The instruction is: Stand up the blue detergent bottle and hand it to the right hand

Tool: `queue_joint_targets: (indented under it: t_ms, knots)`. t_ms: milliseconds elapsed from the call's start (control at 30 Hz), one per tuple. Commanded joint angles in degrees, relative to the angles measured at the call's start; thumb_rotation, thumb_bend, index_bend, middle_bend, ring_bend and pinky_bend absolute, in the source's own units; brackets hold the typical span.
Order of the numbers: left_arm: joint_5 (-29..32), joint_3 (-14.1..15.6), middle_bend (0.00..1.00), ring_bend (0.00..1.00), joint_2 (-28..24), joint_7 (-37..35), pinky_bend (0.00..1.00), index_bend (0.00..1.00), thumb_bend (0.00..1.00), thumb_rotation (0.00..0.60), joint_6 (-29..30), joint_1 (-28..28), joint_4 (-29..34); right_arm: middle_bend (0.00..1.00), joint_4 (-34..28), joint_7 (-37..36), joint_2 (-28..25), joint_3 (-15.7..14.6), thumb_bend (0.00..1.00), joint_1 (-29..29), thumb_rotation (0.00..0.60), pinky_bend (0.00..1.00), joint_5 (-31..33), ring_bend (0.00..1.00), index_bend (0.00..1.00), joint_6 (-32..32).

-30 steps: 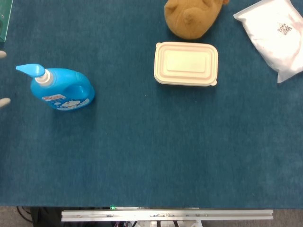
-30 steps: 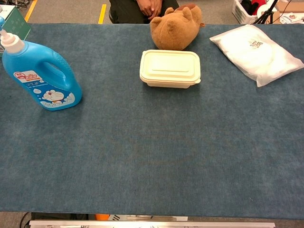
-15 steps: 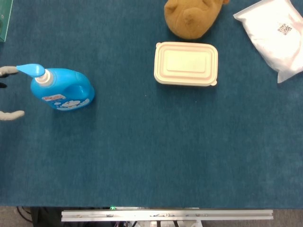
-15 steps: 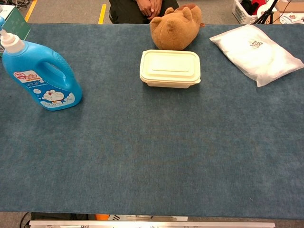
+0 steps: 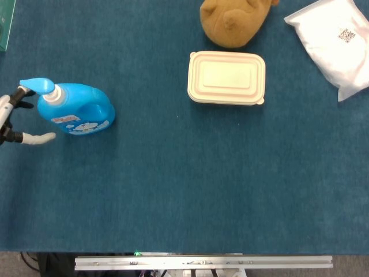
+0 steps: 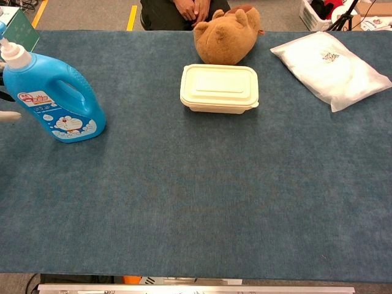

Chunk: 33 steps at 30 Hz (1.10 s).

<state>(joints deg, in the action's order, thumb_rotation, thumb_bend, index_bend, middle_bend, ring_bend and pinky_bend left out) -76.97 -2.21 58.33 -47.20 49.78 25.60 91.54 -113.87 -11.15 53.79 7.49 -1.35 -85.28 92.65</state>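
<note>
Bottle status: blue detergent bottle (image 5: 75,108) sits at far left of counter (image 5: 173,190), well apart from everything else. Chest view shows it upright on its base, pump cap on top, handle facing the lidded food container (image 5: 226,77), cartoon label facing cam. So the stand-up part looks done, or wasn't needed; judging from pose only.

Left hand (image 5: 17,118) just coming in at frame edge, on the side of bottle away from container. Fingers spread wide, holding nothing: one fingertip near the pump spout, another pale finger (image 5: 39,138) just left of the bottle's body, bottle neck between them. Can't tell if any finger touches yet; looks just beside, not gripping. Chest view catches only a sliver of that hand at left edge.

Right hand: not seen in either view.

Step in hand, my read: approach/pre-grasp w/ left hand. Next needs: hand further in around bottle body or handle, close firmly, lift w/o tipping (tall, prob. top-heavy at pump), then carry toward container side, where right hand must come to meet it.

Other items, all rel. to bottle: container well off to its right; brown plush toy (image 5: 233,22) beyond container; white plastic bag (image 5: 337,43) farthest away; green box corner (image 5: 4,26) behind bottle at edge.
</note>
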Motion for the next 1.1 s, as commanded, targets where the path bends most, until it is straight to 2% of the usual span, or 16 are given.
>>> queue_joint_targets:
  t_ms: [33,333,800,1100]
  knots:
    - [2.4,-0.9,0.17,0.14,1.4,2.4,0.22,0.15,0.14,0.6,-0.9,0.5,0.9,0.21,0.2,-0.2,0.0,0.0,0.11,0.0,0.6,0.26,0.0,0.11,0.06,0.0]
    - [8.9,-2.3,0.17,0.14,5.0,9.4,0.23,0.16,0.14,0.6,-1.9,0.6,1.2,0.21,0.7,-0.9,-0.1,0.1,0.11,-0.1,0.6,0.26,0.7,0.11,0.06,-0.1]
    - [13.0,-4.5,0.21,0.19,9.7,15.0,0.28,0.36,0.14,0.6,-0.7,0.3,-0.4,0.21,1.2,-1.6,-0.1,0.1,0.11,-0.1,0.6,0.26,1.0,0.11,0.06,-0.3]
    - [13.7,-6.2,0.28,0.22,10.2,14.3,0.34,0.48,0.14,0.6,-1.9,0.2,-2.0,0.21,1.2,-1.5,-0.1,0.1,0.11,0.1,0.6,0.26,1.0,0.11,0.06,-0.6]
